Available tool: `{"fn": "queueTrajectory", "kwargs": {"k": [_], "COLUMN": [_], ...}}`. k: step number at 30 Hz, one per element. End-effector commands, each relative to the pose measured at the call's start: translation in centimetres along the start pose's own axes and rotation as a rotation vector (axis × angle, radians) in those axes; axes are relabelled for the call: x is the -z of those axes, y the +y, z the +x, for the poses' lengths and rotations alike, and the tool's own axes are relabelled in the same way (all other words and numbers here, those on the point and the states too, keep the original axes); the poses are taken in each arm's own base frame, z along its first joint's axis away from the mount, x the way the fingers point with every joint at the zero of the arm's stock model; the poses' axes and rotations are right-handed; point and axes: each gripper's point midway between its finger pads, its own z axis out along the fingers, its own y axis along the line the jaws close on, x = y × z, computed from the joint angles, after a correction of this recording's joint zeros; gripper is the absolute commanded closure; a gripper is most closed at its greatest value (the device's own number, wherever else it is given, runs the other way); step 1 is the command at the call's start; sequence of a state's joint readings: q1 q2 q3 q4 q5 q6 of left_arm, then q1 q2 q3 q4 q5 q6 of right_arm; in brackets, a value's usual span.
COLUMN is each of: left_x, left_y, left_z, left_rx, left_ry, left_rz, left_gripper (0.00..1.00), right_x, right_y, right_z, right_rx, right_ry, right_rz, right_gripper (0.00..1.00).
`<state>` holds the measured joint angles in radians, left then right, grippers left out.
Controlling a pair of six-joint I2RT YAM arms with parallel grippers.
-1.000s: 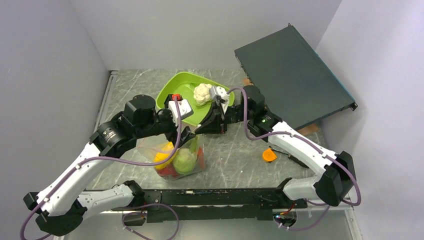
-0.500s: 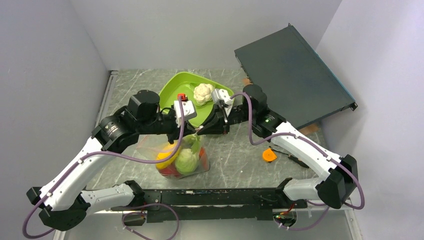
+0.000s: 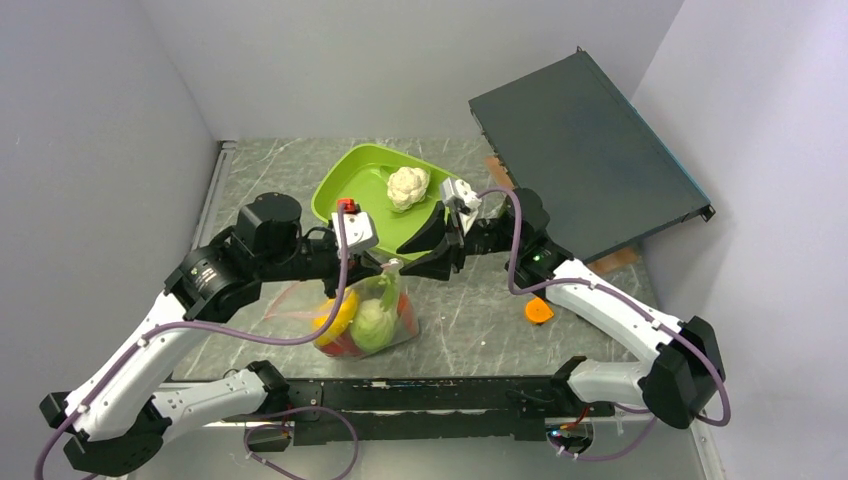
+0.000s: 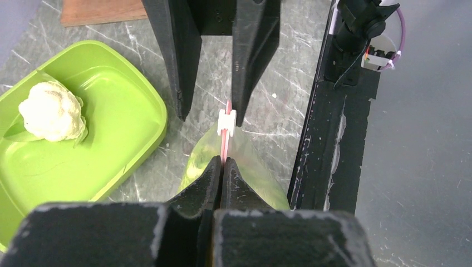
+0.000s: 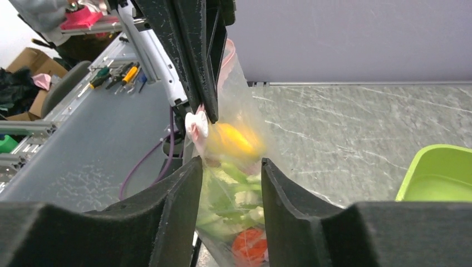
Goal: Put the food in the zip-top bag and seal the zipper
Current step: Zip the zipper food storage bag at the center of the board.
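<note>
The clear zip-top bag (image 3: 365,318) stands near the table's front edge with yellow, green and red food (image 3: 370,325) inside it. My left gripper (image 4: 223,162) is shut on the bag's pink zipper strip, just below the white slider (image 4: 226,119). My right gripper (image 5: 229,167) is open, and the bag (image 5: 234,189) hangs just beyond its spread fingertips (image 5: 177,194). In the top view the two grippers meet tip to tip over the bag's top edge (image 3: 392,266). A white cauliflower (image 3: 407,187) lies in the lime-green tray (image 3: 345,190).
An orange disc (image 3: 538,310) lies on the table beside the right arm. A large dark flat panel (image 3: 585,150) leans at the back right. The black rail (image 4: 328,128) runs along the table's near edge, close to the bag.
My left gripper has shut on the bag's zipper strip. My right gripper has opened. The cauliflower has stayed in the tray.
</note>
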<state>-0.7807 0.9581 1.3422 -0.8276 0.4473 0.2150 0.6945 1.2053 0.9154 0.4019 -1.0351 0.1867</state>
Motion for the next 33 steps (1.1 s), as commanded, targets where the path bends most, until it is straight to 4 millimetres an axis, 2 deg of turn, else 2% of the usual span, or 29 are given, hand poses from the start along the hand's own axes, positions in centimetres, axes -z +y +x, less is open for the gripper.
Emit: {"fn": "queueTrajectory", "kwargs": {"k": [1, 5, 15, 21, 23, 24, 26, 27, 28, 30, 32, 33], "left_x": [0.5, 0.6, 0.8, 0.9, 1.0, 1.0, 1.1, 1.1, 1.2, 1.3, 1.3, 1.2], "left_y": [-0.2, -0.4, -0.1, -0.1, 0.0, -0.1, 0.1, 0.2, 0.4, 0.5, 0.7, 0.9], "left_z": [-1.9, -2.2, -2.8, -3.1, -3.3, -3.3, -3.5, -3.6, -3.7, -4.2, -4.6, -4.7], "left_rx": [-0.025, -0.024, -0.02, -0.022, -0.022, -0.02, -0.008, 0.003, 0.016, 0.031, 0.043, 0.054], "left_ry": [-0.086, -0.099, -0.108, -0.117, -0.121, -0.121, -0.124, -0.127, -0.13, -0.14, -0.143, -0.135], "left_rz": [-0.001, 0.003, -0.011, -0.013, -0.017, -0.017, -0.03, -0.038, -0.054, -0.059, -0.065, -0.074], "left_gripper": [1.0, 1.0, 1.0, 1.0, 1.0, 1.0, 1.0, 0.95, 0.77, 0.55, 0.42, 0.41], "right_x": [-0.3, -0.5, -1.3, -1.8, -1.8, -1.8, -1.9, -1.8, -1.8, -1.8, -1.8, -1.9], "right_y": [0.7, 0.8, 1.2, 1.3, 1.2, 1.1, 0.9, 0.8, 0.7, 0.4, 0.2, 0.2], "right_z": [-2.4, -2.6, -1.9, -1.5, -1.4, -1.4, -1.3, -1.3, -1.4, -1.5, -1.7, -1.8], "right_rx": [0.032, 0.023, 0.025, 0.021, 0.022, 0.02, 0.01, 0.005, 0.004, -0.002, -0.019, -0.031], "right_ry": [-0.074, -0.087, -0.051, -0.037, -0.035, -0.034, -0.035, -0.041, -0.054, -0.073, -0.071, -0.068], "right_rz": [-0.05, -0.07, -0.106, -0.116, -0.117, -0.115, -0.104, -0.096, -0.078, -0.045, -0.04, -0.046], "right_gripper": [0.58, 0.65, 0.69, 0.76, 0.87, 1.0, 1.0, 1.0, 1.0, 1.0, 1.0, 1.0]}}
